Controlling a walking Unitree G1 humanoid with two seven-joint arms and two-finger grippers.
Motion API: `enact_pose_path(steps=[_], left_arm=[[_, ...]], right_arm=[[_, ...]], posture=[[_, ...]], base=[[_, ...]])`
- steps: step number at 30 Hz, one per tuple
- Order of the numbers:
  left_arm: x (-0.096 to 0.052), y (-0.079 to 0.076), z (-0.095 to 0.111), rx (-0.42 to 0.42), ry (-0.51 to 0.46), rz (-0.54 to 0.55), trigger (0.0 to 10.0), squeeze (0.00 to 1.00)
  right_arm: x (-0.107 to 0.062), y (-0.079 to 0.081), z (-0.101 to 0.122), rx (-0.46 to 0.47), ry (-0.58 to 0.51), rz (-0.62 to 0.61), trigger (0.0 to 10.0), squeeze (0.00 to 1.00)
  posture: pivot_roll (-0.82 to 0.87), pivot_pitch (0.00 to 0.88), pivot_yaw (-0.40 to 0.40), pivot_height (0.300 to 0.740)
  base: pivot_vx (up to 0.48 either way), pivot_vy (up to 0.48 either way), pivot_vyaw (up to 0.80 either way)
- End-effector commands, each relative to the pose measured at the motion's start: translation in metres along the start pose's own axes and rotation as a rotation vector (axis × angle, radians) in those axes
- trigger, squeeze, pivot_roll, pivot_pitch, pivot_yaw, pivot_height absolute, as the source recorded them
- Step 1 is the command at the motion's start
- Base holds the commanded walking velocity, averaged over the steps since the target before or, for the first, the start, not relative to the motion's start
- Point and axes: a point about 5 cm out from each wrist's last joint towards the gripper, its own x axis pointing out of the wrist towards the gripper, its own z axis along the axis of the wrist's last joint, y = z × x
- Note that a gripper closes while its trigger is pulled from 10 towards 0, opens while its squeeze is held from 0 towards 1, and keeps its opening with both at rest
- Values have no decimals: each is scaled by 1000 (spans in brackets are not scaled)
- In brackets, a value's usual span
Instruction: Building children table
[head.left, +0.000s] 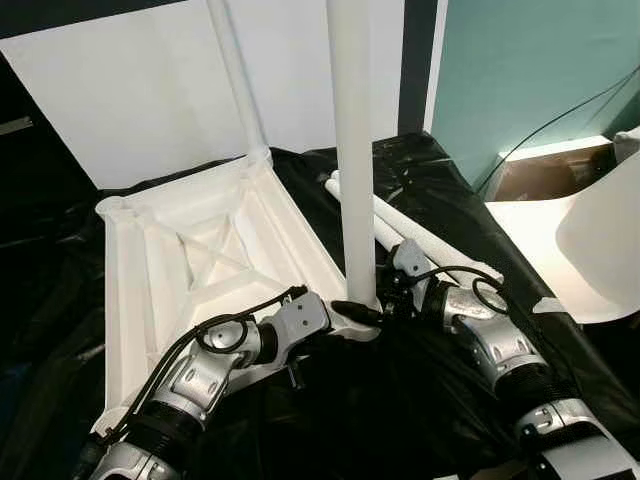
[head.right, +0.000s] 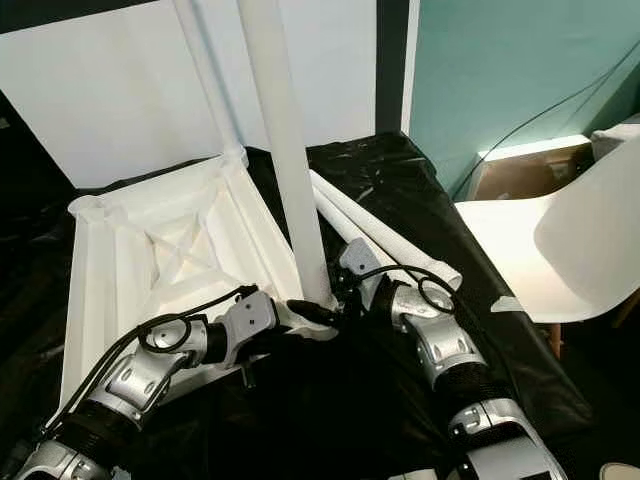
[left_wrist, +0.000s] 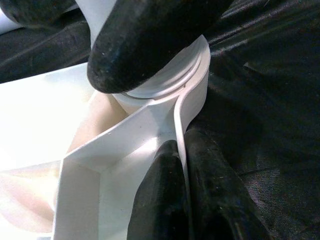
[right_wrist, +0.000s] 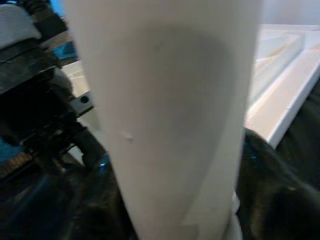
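Head views: tabletop (head.left: 200, 260) is lying upside down on black sheet (head.right: 380, 400), leg (head.left: 352, 150) standing in its near corner socket. Rigid, light plastic, probably slick; best gripped low.
Left wrist: left gripper (left_wrist: 165, 125) is pinching the corner rim, nearly closed.
Right wrist: right gripper (head.left: 398, 290) is reaching to the leg base; can't tell its jaws.

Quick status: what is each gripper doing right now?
Left gripper: shut on the table top's corner rim, at the upright leg's socket.
Right gripper: at the base of that leg; open or shut cannot be told.
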Motion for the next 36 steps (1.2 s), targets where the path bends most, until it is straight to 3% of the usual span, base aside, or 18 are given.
enact_pose_path(steps=[1, 4, 8, 12, 18, 21, 22, 24, 25, 27, 28, 33, 34, 35, 36], left_arm=[[10, -37, -47, -169, 124, -157, 10000, 0], [11, -37, -47, -171, 118, -150, 10000, 0], [13, -38, -47, -176, 113, -145, 10000, 0], [13, -40, -48, -180, 111, -149, 10000, 0], [14, -41, -48, -178, 113, -157, 10000, 0], [14, -40, -47, -177, 115, -157, 10000, 0], [13, -39, -48, -175, 117, -158, 10000, 0], [13, -39, -48, -175, 118, -159, 10000, 0], [12, -39, -48, -174, 119, -160, 10000, 0], [12, -39, -48, -174, 119, -160, 10000, 0], [12, -38, -48, -172, 120, -161, 10000, 0], [13, -38, -47, -170, 117, -162, 10000, 0], [13, -38, -47, -170, 116, -164, 10000, 0], [13, -38, -47, -170, 116, -166, 10000, 0], [13, -38, -47, -170, 115, -166, 10000, 0]], right_arm=[[-13, -4, -14, 48, 59, -35, 0, 0], [-11, -1, -15, 81, 28, -49, 0, 0], [-4, 1, -13, 119, -38, -176, 0, 0], [4, -5, -10, 135, -44, -476, 0, 0], [16, 20, -7, 209, -129, -530, 0, 0], [18, 21, -8, 226, -135, -546, 0, 0], [18, 18, -10, 235, -122, -562, 1412, 0], [18, 17, -10, 235, -116, -558, 1412, 0], [19, 20, -10, 226, -106, -513, 10000, 0], [20, 22, -10, 220, -97, -485, 10000, 0], [19, 26, -10, 213, -86, -411, 10000, 1000], [9, 28, -9, 172, -43, -242, 10000, 1000], [4, 25, -9, 147, -23, -200, 10000, 698], [0, 22, -8, 118, -9, -166, 10000, 0], [-3, 20, -8, 100, -1, -145, 10000, 0]], posture=[[106, 0, 27, 740], [99, 0, 17, 740], [93, 0, 16, 740], [88, 0, 24, 740], [84, 0, 35, 740], [84, 0, 35, 740], [83, 0, 44, 740], [83, 0, 44, 740], [80, 0, 47, 740], [80, 0, 47, 740], [80, 0, 47, 740], [74, 0, 48, 740], [74, 0, 48, 740], [74, 0, 48, 740], [74, 0, 48, 740]], base=[[0, 0, 0], [0, 0, 0], [0, 0, 0], [0, 0, 0], [0, 0, 0], [0, 0, 0], [0, 0, 0], [0, 0, 0], [0, 0, 0], [0, 0, 0], [0, 0, 0], [0, 0, 0], [0, 0, 0], [0, 0, 0], [0, 0, 0]])
